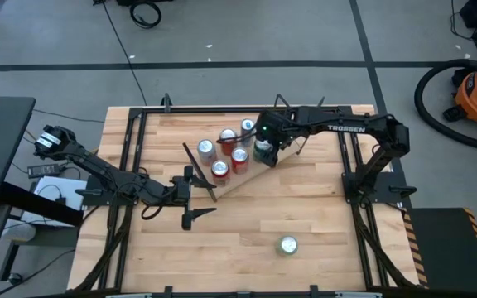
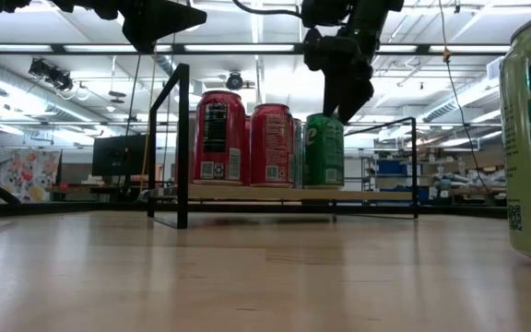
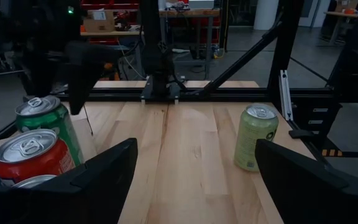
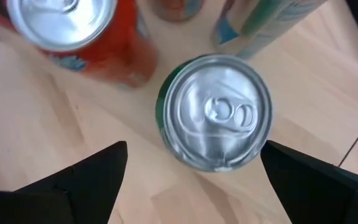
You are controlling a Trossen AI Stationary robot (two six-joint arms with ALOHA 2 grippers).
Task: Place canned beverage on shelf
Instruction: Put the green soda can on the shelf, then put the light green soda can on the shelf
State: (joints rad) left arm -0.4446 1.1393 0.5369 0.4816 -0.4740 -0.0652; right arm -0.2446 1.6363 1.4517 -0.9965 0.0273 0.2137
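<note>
The shelf (image 1: 247, 178), a light-wood plank with black rod frames, lies on the table and carries several cans standing upright; it also shows in the low view (image 2: 247, 193). A dark green can (image 4: 216, 112) stands on the plank near its middle. My right gripper (image 1: 265, 149) hangs open just above that can, one finger out to each side of its top (image 4: 192, 149). My left gripper (image 1: 199, 194) is open and empty near the shelf's left end (image 3: 196, 146). A pale green can (image 1: 288, 245) stands on the table near the front edge.
Red cans (image 2: 247, 138) stand on the plank close beside the dark green one, with a pale blue can (image 1: 248, 127) behind. The pale green can also shows in the left wrist view (image 3: 255, 137). The black frame (image 1: 350, 157) runs along the table's sides.
</note>
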